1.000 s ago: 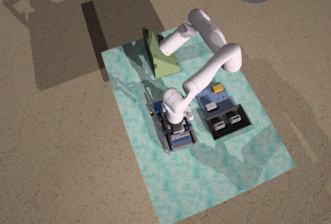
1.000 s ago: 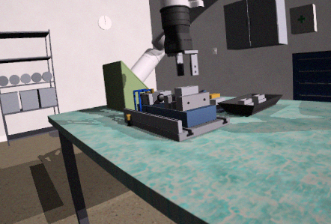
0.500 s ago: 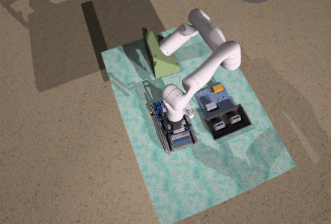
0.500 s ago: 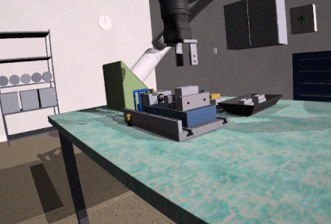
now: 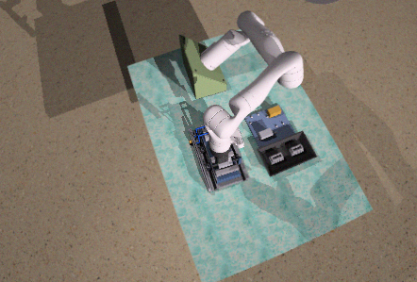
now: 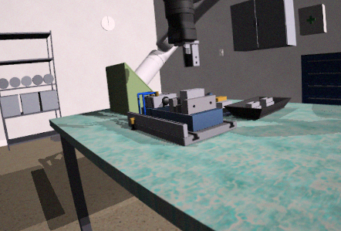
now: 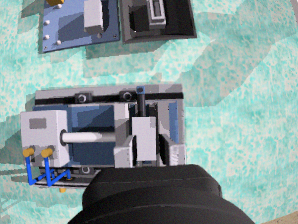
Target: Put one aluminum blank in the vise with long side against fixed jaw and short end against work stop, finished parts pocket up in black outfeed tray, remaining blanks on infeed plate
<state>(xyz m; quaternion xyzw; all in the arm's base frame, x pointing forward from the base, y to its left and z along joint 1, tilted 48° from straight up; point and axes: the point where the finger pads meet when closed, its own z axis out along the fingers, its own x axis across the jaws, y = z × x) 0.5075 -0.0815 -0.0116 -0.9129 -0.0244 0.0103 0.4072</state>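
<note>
The vise stands at the mat's middle and also shows in the side view and the wrist view. A gray blank lies between its jaws. My gripper hangs well above the vise, fingers drawn partly together with nothing between them. In the wrist view the fingers show just beyond the black wrist body. The blue infeed plate holds a yellow brass blank and a gray blank. The black outfeed tray holds two finished parts, pockets up.
A green wedge block stands at the mat's far edge beside the arm's base. The vise's blue hoses rise at its far end. The tray sits to the right of the vise.
</note>
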